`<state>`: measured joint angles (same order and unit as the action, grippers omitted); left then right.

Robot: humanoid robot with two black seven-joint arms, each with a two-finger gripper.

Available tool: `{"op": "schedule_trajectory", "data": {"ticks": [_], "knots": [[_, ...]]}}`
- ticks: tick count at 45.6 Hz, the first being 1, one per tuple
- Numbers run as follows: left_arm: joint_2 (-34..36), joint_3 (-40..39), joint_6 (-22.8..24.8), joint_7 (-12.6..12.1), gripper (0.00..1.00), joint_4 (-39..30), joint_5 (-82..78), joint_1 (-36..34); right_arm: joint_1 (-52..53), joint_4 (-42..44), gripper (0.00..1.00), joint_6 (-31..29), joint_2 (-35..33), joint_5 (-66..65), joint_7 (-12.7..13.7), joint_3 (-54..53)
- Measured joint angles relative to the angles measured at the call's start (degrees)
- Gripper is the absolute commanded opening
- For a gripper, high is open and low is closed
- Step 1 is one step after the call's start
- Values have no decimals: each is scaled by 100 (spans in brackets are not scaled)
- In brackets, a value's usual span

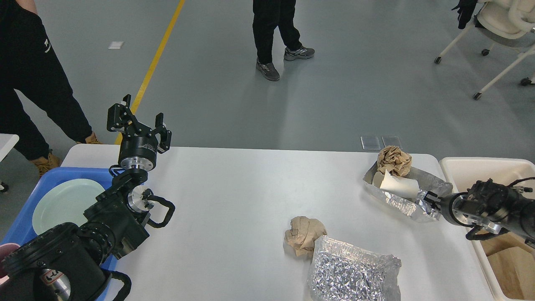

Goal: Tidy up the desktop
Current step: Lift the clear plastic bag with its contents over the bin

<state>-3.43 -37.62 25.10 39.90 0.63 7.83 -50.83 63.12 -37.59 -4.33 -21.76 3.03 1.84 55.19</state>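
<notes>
The white desktop (234,196) fills the middle of the head view. My right gripper (430,201) is at its right edge, shut on the near end of a foil tray (401,200) and holding it low at the surface. The tray carries a crumpled brown paper ball (393,159) and a white paper cup (397,186). Another brown paper ball (304,235) and a crumpled foil bag (351,271) lie at the front of the desktop. My left gripper (138,121) is open and empty, raised over the far left corner.
A blue tray (25,217) with a pale green plate (62,205) sits at the left edge. A cream-white bin (472,171) holding brown paper (510,267) stands at the right. People stand beyond the table, and a wheeled chair (501,25) is far right.
</notes>
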Motion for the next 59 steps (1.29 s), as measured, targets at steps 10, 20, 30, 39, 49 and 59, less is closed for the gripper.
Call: {"op": "schedule_trajectory", "data": {"ticks": [10,20,30,39,49,59], "knots": [[0,0,-4,0,96,0,0,0,1287,-1191,0,-275,-521,-9,0,-6],[0,0,-3,0,96,0,0,0,2644,-2208,0,-526,-1085,-11,0,-9],[0,0,0,0,96,1,-1,1,3705,-2670,0,-980,-1575,-7,1,-56],[0,0,0,0,96,1,0,3,4453,-2718,0,-1557,-1942,-4,3,-180],[0,0,1,0,96,0,-2,3,4670,-2656,0,-1707,-2159,-4,17,-183],[0,0,1,0,96,-1,-2,3,3838,-1999,0,-1591,-2469,-4,58,-82]]}}
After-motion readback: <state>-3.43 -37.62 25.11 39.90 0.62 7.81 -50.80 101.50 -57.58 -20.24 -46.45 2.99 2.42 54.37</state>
